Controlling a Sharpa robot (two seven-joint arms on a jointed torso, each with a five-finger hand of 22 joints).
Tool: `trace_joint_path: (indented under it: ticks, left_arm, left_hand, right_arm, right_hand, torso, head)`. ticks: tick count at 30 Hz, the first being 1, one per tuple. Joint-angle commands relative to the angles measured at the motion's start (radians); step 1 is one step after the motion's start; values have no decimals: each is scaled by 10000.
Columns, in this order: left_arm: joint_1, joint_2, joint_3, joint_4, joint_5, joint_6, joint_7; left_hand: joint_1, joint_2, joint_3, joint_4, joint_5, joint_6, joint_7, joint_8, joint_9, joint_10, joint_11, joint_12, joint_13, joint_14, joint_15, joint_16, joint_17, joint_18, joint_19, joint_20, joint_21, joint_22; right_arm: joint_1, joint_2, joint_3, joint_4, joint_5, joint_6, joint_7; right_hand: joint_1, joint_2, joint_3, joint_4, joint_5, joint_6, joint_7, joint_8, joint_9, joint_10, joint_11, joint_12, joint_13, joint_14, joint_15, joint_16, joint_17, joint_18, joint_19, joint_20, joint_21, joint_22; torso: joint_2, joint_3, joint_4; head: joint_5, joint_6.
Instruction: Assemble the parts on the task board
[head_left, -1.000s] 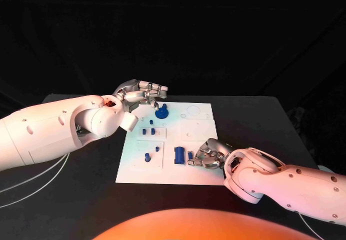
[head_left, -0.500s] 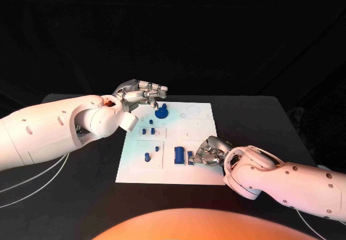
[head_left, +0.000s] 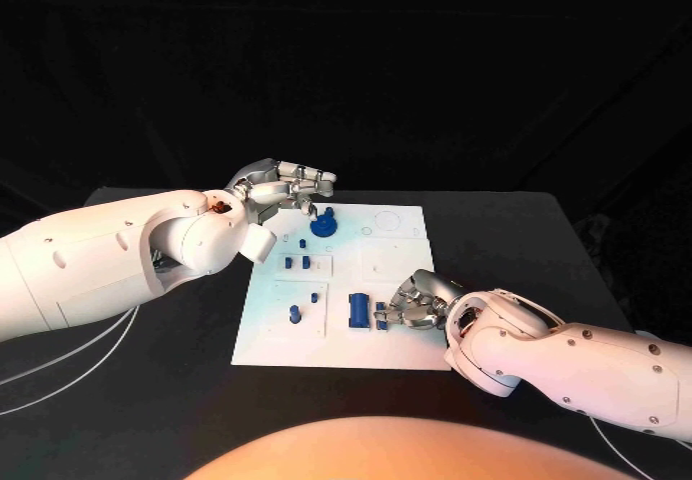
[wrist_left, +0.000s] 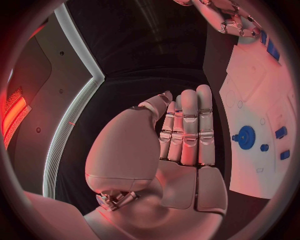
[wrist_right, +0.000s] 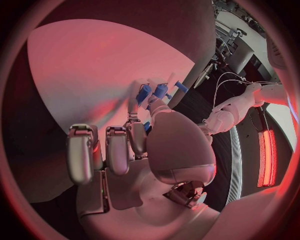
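White task board | right hand over a small blue part, seen from its wrist | left hand beside board's far corner, fingers straight, holding nothing

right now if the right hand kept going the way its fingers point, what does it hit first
Likely the small blue part at the fingertips of the right hand, then the larger blue block beside it on the task board. Whether it already touches is unclear.

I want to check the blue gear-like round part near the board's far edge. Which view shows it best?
The left wrist view: the round blue part lies unobstructed on the task board, beside the left hand. The head view shows it smaller, just beside the left hand's fingers. In the right wrist view I cannot pick it out.
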Motion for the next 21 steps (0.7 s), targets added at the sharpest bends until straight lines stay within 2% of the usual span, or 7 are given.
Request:
trace_joint_path:
  ticks: [1, 5, 10, 21]
  left_arm:
    - [6, 17, 7, 22, -4, 175, 37]
    - [6, 7, 7, 18, -4, 174, 36]
    - [6, -3, 7, 23, -5, 175, 35]
    - [6, -3, 7, 25, -8, 176, 40]
  left_hand:
    - [-16, 73, -49, 28, -49, -22, -22, 26, -4, -56, -14, 32, 16, -57, 24, 55, -13, 134, 96, -4, -64, -15]
    - [-16, 73, -49, 28, -49, -22, -22, 26, -4, -56, -14, 32, 16, -57, 24, 55, -13, 134, 96, -4, -64, -15]
    - [-16, 73, -49, 28, -49, -22, -22, 26, -4, -56, -14, 32, 16, -57, 24, 55, -13, 134, 96, -4, -64, -15]
    - [-16, 73, -49, 28, -49, -22, -22, 26, -4, -56, -14, 32, 16, -57, 24, 55, -13, 134, 96, -4, -64, -15]
  right_arm:
    - [0, -57, 4, 113, 26, -200, 361]
    - [-1, -261, 12, 381, 103, -228, 543]
    - [-5, -495, 14, 597, 187, -17, 621]
    - [-49, -726, 12, 611, 209, 284, 601]
  right_hand:
    - [57, 31, -73, 2, -60, 52, -28, 49, 10, 52, 24, 42, 583, 796, -82, 54, 1394, -170, 641, -65, 14, 2362]
    - [54, 36, -80, 8, -69, 52, -26, 49, 11, 55, 25, 48, 587, 796, -82, 53, 1392, -170, 642, -65, 15, 2362]
    - [56, 38, -85, 9, -73, 51, -26, 49, 11, 46, 25, 30, 574, 793, -82, 43, 1378, -167, 636, -65, 0, 2358]
    - [457, 67, -137, -207, -88, 23, -49, 61, 20, 39, 5, 26, 581, 796, -96, 55, 1399, -170, 642, -77, 15, 2363]
  torso:
    - [-8, 2, -3]
    - [2, 2, 5]
    - [6, -5, -11]
    - [3, 4, 3]
  head:
    - [4, 10]
    - [15, 20]
    - [27, 14]
    - [10, 11]
